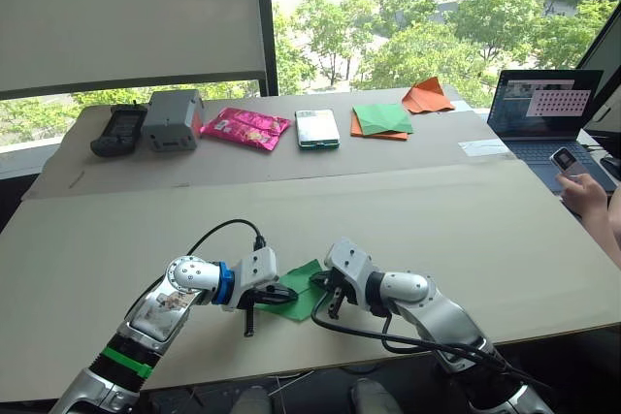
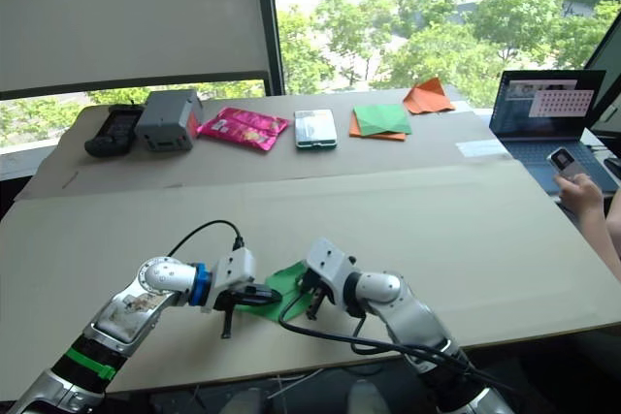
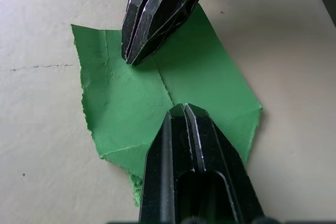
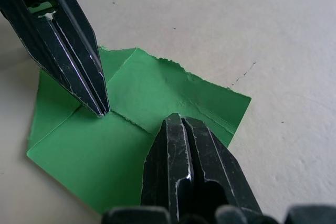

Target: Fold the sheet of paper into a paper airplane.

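Observation:
The sheet of paper is bright green, creased and partly folded. It lies flat on the beige table near the front edge, between my two grippers. My left gripper is shut, with its tip resting on the paper's middle crease. From the other side my right gripper is shut too, its tip pressing down on the sheet close to the left one. In the left eye view the left gripper and right gripper meet over the paper.
Along the far edge lie a black device, a grey box, a pink packet, a white box with a green base, a darker green paper square and an orange pointed paper. At right stands a laptop, near a person's hand.

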